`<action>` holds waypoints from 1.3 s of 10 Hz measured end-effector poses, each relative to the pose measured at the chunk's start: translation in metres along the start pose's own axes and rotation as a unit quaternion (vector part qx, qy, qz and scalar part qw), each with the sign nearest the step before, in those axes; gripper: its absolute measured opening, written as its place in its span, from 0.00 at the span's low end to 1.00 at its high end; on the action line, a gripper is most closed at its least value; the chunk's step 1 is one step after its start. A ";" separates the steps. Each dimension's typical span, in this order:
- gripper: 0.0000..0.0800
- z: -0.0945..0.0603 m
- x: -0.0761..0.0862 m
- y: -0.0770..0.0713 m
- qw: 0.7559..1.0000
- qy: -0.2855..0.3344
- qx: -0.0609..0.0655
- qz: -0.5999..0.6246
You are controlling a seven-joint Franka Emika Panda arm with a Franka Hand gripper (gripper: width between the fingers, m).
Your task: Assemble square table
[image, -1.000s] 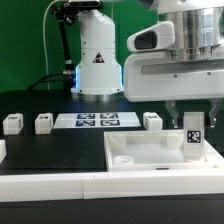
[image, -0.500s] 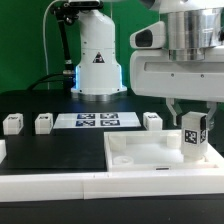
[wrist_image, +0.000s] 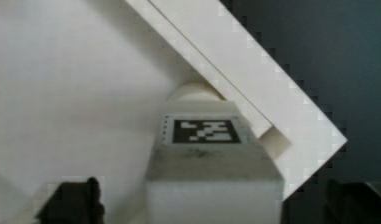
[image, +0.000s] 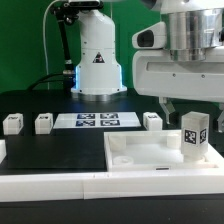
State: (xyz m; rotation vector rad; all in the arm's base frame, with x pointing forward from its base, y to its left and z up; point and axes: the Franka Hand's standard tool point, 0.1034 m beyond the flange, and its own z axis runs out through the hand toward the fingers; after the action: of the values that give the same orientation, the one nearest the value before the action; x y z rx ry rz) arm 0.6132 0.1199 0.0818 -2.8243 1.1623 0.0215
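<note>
Exterior view first: the gripper (image: 192, 111) is seen above the near corner of the square top (image: 140, 158), at the exterior view's right. Its jaws are spread wide, with nothing clamped between them. One leg (image: 194, 136) is stood upright on that corner, tag facing the camera. Its upper end is flanked by the two fingertips, a gap showing on the side that can be seen. Three more legs are lined up along the back of the table, two (image: 12, 123) (image: 43, 123) beside the marker board (image: 95, 121) and one (image: 152, 120) just behind the square top.

The step in hand is judged to be the fitting of the first leg into its corner hole. How deeply it is seated cannot be told from here.

Wrist view next: the leg's tag is caught square on, with the leg centred between the dark fingers (wrist_image: 71, 202), which are held apart from it on both sides. The raised rim of the square top is seen running diagonally past the corner.

Next, a fresh grasp on this leg is probably called for so that it can be turned tighter. If it is taken as seated, a straight lift clear is needed instead, without knocking it.
</note>
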 end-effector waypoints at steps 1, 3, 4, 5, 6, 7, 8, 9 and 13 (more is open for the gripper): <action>0.80 0.000 -0.002 -0.002 0.999 0.000 0.000 -0.049; 0.81 0.000 -0.004 -0.004 0.985 0.000 0.001 -0.174; 0.81 0.000 -0.004 -0.003 0.975 0.000 0.001 -0.224; 0.81 0.000 -0.003 -0.003 0.964 0.000 0.001 -0.266; 0.81 0.000 -0.003 -0.003 0.954 0.000 0.001 -0.300; 0.81 -0.001 -0.003 -0.003 0.935 0.001 -0.002 -0.354; 0.81 -0.001 -0.003 -0.003 0.921 0.002 -0.002 -0.389; 0.81 -0.001 -0.003 -0.004 0.912 0.002 -0.002 -0.410; 0.81 0.000 -0.002 -0.002 0.841 0.003 -0.003 -0.541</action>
State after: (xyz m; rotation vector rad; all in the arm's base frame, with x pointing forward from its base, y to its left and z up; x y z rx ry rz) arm 0.6132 0.1227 0.0820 -3.0177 -0.5514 -0.0595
